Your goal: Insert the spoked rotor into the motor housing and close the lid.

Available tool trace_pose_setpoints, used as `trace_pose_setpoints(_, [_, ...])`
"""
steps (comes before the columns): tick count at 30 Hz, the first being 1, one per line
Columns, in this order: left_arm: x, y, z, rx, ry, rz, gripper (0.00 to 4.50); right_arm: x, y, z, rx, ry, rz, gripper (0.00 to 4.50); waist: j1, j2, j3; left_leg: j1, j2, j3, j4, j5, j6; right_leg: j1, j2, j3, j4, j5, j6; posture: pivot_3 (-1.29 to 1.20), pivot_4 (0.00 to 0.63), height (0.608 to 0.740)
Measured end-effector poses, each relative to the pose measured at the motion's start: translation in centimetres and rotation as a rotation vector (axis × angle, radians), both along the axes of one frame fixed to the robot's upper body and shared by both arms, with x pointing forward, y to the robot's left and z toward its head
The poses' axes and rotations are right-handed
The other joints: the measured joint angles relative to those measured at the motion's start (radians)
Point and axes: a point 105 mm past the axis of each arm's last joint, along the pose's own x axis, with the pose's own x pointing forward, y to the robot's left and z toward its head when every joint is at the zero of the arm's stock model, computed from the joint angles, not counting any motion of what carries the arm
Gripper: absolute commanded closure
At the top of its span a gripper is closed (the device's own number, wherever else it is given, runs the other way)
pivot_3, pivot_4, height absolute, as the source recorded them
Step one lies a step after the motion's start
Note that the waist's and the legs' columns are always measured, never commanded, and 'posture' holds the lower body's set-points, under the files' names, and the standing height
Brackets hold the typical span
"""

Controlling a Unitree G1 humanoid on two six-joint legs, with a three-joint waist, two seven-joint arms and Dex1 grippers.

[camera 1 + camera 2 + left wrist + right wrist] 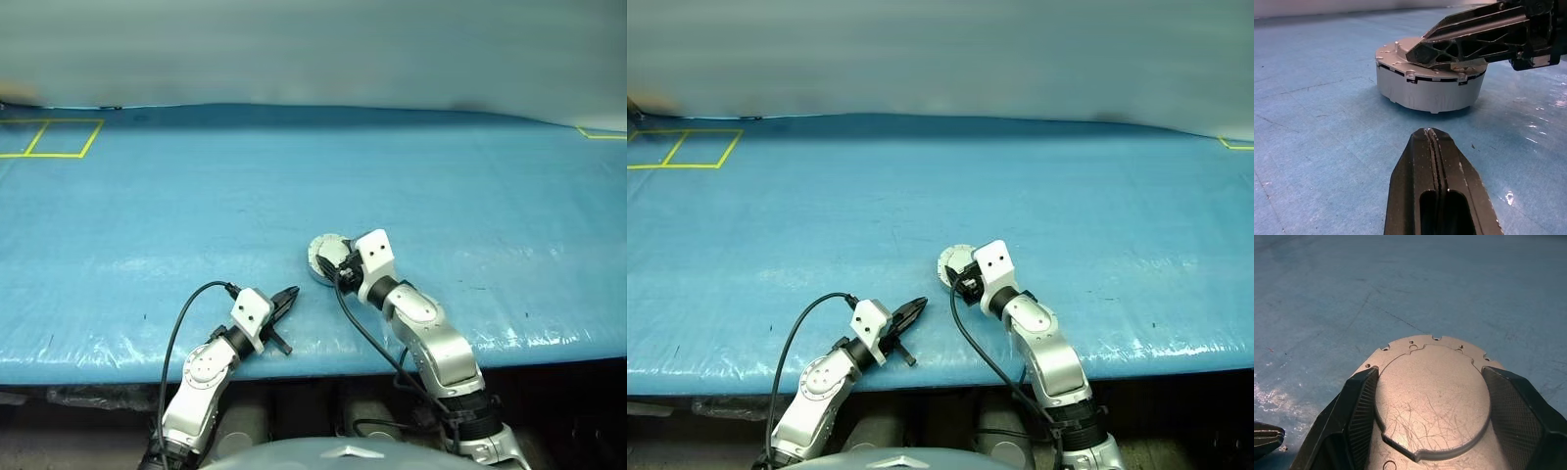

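The motor housing (1425,93), a short round silver cup, stands on the blue table near its front edge. Its lid (1432,396) lies flat on top, with the smooth raised centre facing up. The spoked rotor is hidden. My right gripper (1430,371) reaches over the housing from the right. Its two black fingers (1359,411) press against either side of the lid's raised centre, shut on it. My left gripper (292,294) is shut and empty. It hovers low over the table a short way left of the housing (321,250), pointing toward it.
A wrinkled blue sheet (313,176) covers the table, and its front edge (98,367) runs just behind both wrists. Yellow tape squares (59,137) mark the far left corner, and a yellow corner mark (600,133) sits at the far right. A black cable (186,313) loops by the left wrist.
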Motion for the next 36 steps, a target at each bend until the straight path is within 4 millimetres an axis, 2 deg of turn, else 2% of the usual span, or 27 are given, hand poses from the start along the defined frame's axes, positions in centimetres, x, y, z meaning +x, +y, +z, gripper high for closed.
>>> trace_pose_setpoints(14, [0.02, -0.02, 0.0, -0.003, 0.002, 0.002, 4.5, -0.01, -0.05, 0.32, -0.013, -0.01, 0.018, 1.47, 0.0, 0.0, 0.0, 0.0, 0.0, 0.0, 0.0, 0.0, 0.0, 0.0, 0.0, 0.0, 0.0, 0.0, 0.0, 0.0, 0.15, 0.74])
trace_pose_setpoints(27, [0.03, -0.04, 0.0, -0.004, 0.003, 0.004, 4.5, 0.38, 0.09, 0.17, 0.002, -0.021, -0.038, 1.47, 0.0, 0.0, 0.0, 0.0, 0.0, 0.0, 0.0, 0.0, 0.0, 0.0, 0.0, 0.0, 0.0, 0.0, 0.0, 0.0, 0.15, 0.74])
trace_pose_setpoints(36, [0.05, -0.02, -0.02, -0.004, 0.003, 0.007, 4.5, 0.3, 0.0, 0.15, -0.025, -0.018, 0.002, 1.47, 0.0, 0.0, 0.0, 0.0, 0.0, 0.0, 0.0, 0.0, 0.0, 0.0, 0.0, 0.0, 0.0, 0.0, 0.0, 0.0, 0.15, 0.74])
